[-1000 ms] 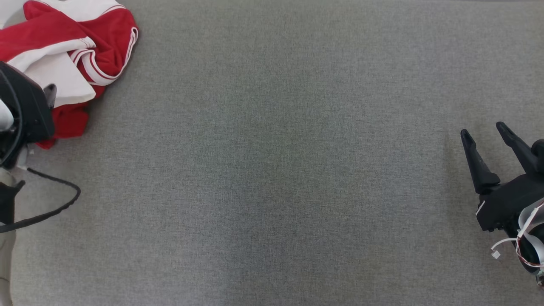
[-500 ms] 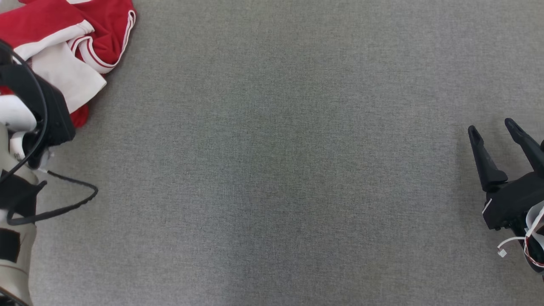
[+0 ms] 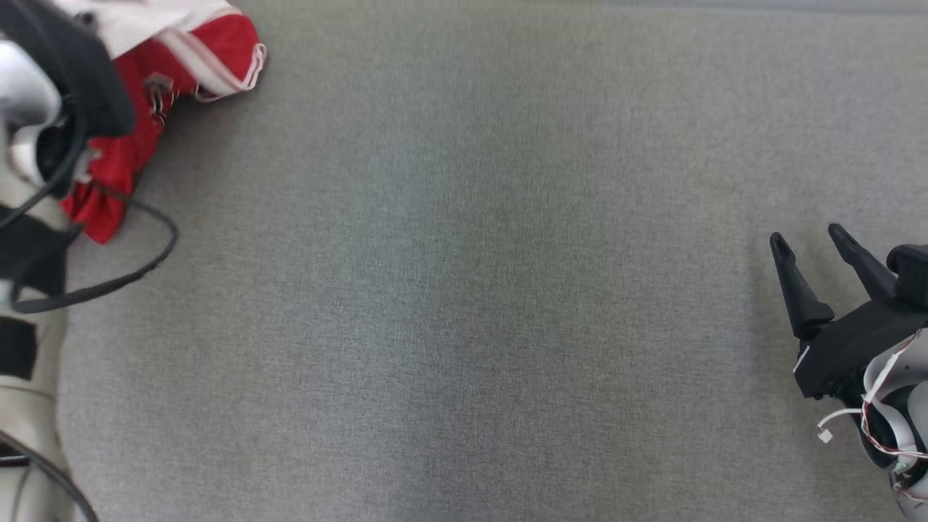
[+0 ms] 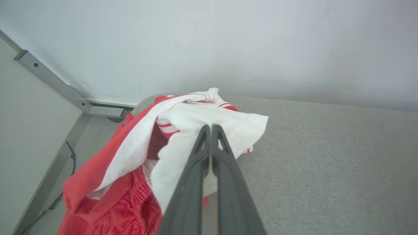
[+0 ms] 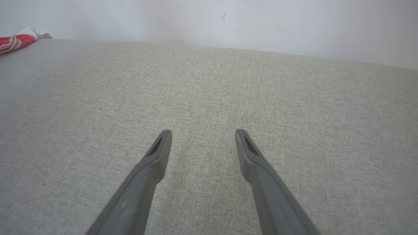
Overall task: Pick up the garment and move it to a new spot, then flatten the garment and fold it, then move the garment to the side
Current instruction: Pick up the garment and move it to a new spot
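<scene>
Pinching a white fold of the garment (image 4: 189, 117), your left gripper (image 4: 209, 128) is clamped tight; your right gripper (image 5: 202, 135) stands spread wide above the grey surface (image 5: 209, 81), holding nothing.

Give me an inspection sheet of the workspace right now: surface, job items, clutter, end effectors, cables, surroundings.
Surface: grey woven fabric surface, flat, mostly bare.
Job's things: red and white garment, bunched at the far left corner of the surface.
Clutter: nothing seen.
End effectors: left end effector shut on a white fold of the garment; right end effector open and empty, over the surface at the right.
Cables: black cable loops beside the left arm; thin red and white wires at the right wrist.
Surroundings: pale wall; metal rail beyond the corner.
</scene>
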Motion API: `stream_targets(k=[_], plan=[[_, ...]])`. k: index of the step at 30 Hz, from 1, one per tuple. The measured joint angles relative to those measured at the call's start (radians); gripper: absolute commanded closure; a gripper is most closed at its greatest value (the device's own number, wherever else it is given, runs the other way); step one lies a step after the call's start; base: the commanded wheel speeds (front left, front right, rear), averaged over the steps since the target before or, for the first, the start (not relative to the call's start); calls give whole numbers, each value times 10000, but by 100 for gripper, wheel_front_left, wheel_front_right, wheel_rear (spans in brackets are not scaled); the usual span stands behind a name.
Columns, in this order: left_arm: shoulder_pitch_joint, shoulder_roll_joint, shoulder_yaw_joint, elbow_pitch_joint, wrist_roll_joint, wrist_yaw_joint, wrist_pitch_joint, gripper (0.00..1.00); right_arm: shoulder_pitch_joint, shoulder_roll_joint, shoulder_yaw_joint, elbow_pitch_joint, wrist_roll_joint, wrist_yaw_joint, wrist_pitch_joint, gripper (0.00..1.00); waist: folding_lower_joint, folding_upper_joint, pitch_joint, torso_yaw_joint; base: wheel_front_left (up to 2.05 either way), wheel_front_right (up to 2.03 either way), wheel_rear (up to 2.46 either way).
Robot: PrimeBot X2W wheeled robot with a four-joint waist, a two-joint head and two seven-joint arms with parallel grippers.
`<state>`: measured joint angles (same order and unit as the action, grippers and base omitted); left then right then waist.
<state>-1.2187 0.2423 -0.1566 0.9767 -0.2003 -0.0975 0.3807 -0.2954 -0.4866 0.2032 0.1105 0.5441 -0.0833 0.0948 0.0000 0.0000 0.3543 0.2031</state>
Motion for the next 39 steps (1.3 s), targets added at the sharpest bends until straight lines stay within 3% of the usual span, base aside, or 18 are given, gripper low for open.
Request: stream_targets(k=[15,20,30,39], plan=[[-285,-1547,-1158,-957,-464,-270,-1204,100,-1,1007,240,1427,420,58,-535,0,-1,-1,-1504,-313,0,0,0],[68,-2021,-2435,-2138,-1452,-270,-1352,100,39,1221,249,1668,514,86,-727,0,-2,-1,-1934,-590,0,0,0],[2261,-2115,-4815,-4648,-3845,-270,-1367,100,67,1475,314,2238,543,136,-1057,0,-2,-1,-2566,-1312,0,0,0],[5239,-2010,-6322,-6483,-5570,-259,-1580,100,452,1524,351,2389,546,222,-1271,0,-1,-2,-3101,-1865,0,0,0]])
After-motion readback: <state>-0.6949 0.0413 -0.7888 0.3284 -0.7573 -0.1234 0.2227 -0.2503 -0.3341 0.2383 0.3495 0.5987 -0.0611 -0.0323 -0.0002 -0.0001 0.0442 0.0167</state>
